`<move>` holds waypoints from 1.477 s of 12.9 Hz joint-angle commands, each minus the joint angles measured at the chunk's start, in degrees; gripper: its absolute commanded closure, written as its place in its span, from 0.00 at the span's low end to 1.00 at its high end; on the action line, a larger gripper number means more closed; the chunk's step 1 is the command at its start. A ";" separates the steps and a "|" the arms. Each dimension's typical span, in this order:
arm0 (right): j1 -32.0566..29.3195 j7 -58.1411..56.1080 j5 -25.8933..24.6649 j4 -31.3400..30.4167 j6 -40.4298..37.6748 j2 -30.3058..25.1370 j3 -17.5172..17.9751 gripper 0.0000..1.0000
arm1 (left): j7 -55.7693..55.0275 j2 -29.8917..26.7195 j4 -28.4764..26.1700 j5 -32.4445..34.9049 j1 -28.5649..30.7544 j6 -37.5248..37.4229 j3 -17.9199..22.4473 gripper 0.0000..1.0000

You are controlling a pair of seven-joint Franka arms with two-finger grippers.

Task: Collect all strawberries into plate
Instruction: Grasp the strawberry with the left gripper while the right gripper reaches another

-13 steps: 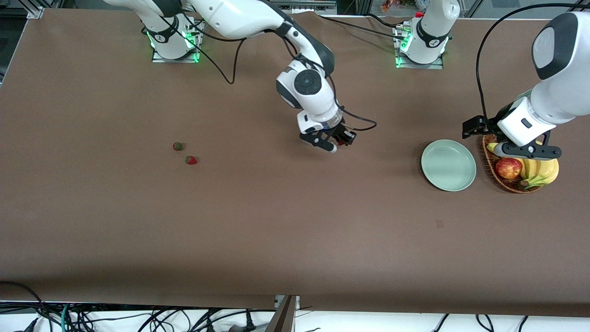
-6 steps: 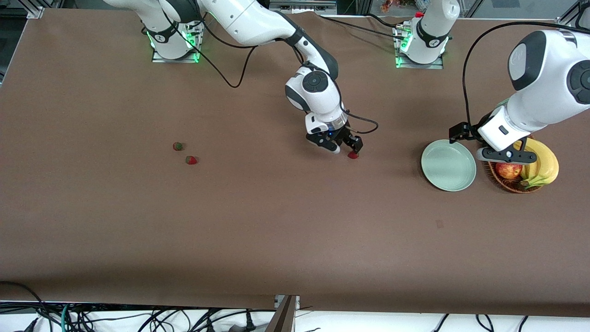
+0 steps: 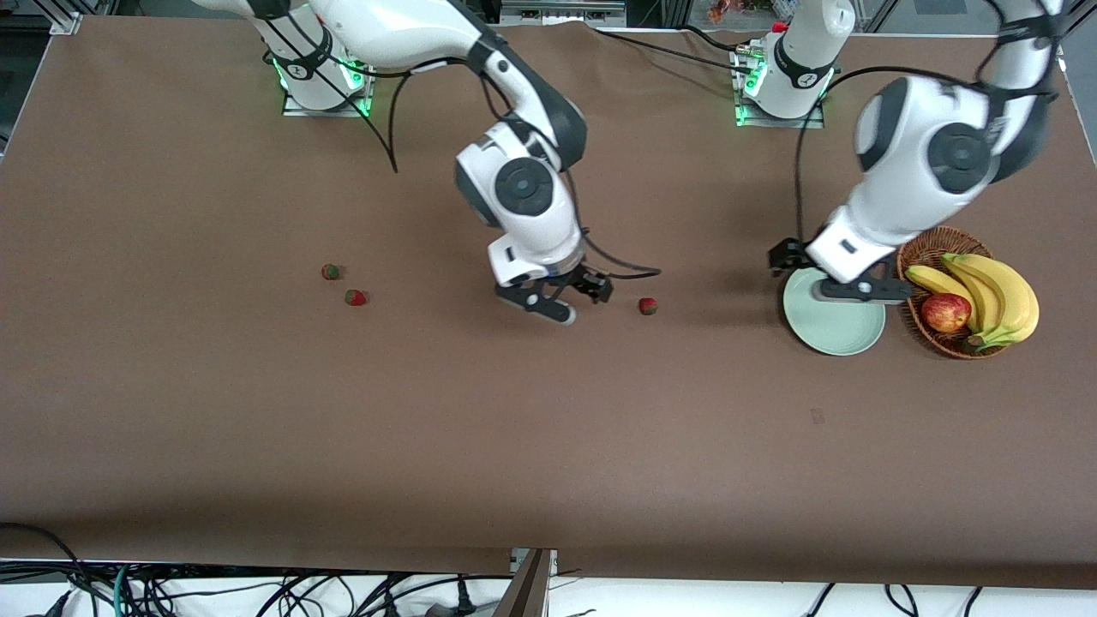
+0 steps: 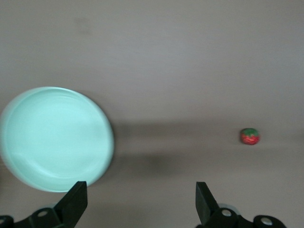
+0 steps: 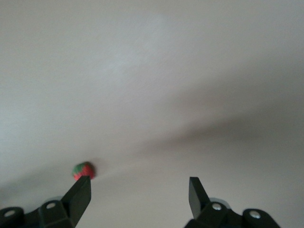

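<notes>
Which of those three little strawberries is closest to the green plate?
The lone strawberry lying mid-table, beside the right gripper. The other two sit together toward the right arm's end, much farther from the plate.

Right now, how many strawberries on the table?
3, none on the plate: one beside the right gripper, two together toward the right arm's end.

Brown table [image 3: 257, 428]; black cables [image 3: 257, 591] tangled along near edge; green lights [image 3: 360, 81] at far edge.

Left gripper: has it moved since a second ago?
Yes. The left gripper, open, was over the basket; now it is over the plate, shifted toward the right arm's end.
</notes>
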 commanded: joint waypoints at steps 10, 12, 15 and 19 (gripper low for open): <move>-1.31 -47.37 -2.96 -29.25 -2.77 -10.63 -21.16 0.09 | -53.09 33.92 15.53 34.89 -1.72 14.18 -17.48 0.00; -1.40 -51.94 -2.96 -34.70 1.54 -12.21 -22.83 0.09 | -52.21 35.08 16.25 35.87 -1.72 14.53 -17.40 0.00; -1.40 -54.42 -1.91 -45.06 10.85 -15.54 -23.55 0.09 | -52.21 34.82 14.93 35.69 -1.72 14.01 -17.48 0.00; -1.40 -54.42 -1.47 -52.30 17.29 -17.66 -23.37 0.16 | -52.56 34.56 13.96 34.73 -1.55 13.31 -18.19 0.44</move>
